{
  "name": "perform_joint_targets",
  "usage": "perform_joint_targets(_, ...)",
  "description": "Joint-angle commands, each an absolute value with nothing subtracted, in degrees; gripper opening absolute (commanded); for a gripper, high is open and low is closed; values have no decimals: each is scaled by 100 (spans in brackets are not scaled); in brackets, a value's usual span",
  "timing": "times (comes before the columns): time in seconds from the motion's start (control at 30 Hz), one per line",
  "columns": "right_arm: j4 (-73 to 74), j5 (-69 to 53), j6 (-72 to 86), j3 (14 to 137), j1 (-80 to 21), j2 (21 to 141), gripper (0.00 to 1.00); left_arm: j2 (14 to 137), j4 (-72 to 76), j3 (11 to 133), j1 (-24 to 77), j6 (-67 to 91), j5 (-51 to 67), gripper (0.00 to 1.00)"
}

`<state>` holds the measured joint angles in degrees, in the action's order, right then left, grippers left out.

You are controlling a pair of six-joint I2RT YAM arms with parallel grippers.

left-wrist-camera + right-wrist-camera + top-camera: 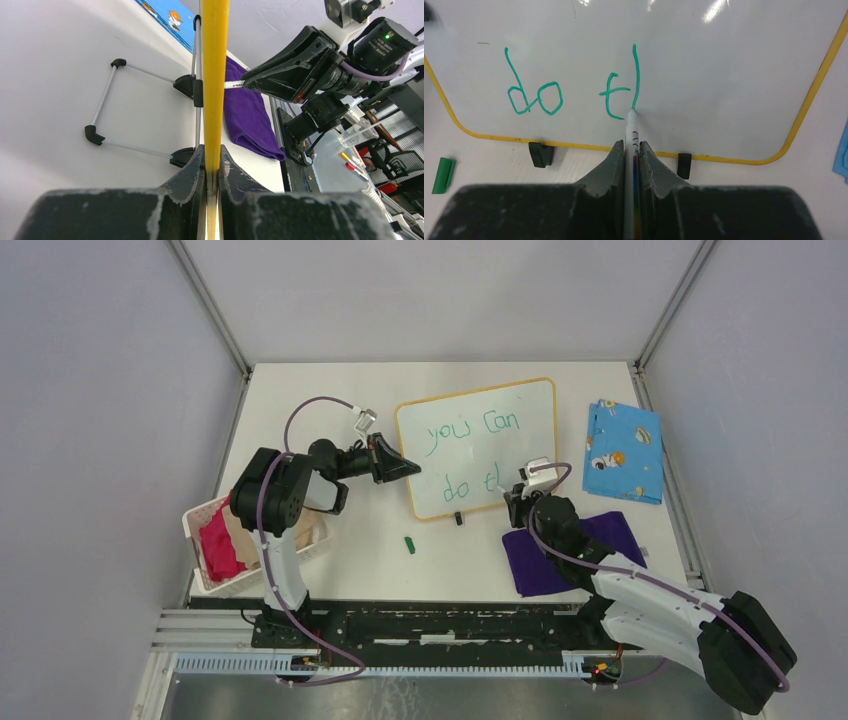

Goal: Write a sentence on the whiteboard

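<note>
The whiteboard [480, 445] with a yellow rim stands tilted on a wire stand at the table's middle. The sentence [468, 430] in green reads "you Can" above "do t" plus a vertical stroke. My left gripper [408, 469] is shut on the board's left rim [214, 75]. My right gripper [517, 492] is shut on a white marker [631, 131]; its tip touches the board at the foot of the vertical stroke [636, 75]. The words "do" [533, 92] and "t" [612, 97] show in the right wrist view.
A green marker cap [409, 544] lies in front of the board. A purple cloth [573, 552] lies under my right arm. A blue patterned cloth [624, 449] lies right of the board. A white basket [200, 540] with a pink cloth [218, 545] stands at the left.
</note>
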<state>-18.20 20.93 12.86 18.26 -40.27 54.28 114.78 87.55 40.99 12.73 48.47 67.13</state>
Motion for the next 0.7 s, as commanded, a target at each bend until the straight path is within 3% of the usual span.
perform_joint_targets(0.0, -1788, 2009, 1438, 1582, -4004, 5357, 0, 11610, 8948, 4166, 1389, 4869, 7003, 2)
perform_joint_targets(0.67, -1721, 2304, 1204, 2384, -4000, 5579, 0, 11629, 8942, 4173, 1389, 4869, 7012, 2)
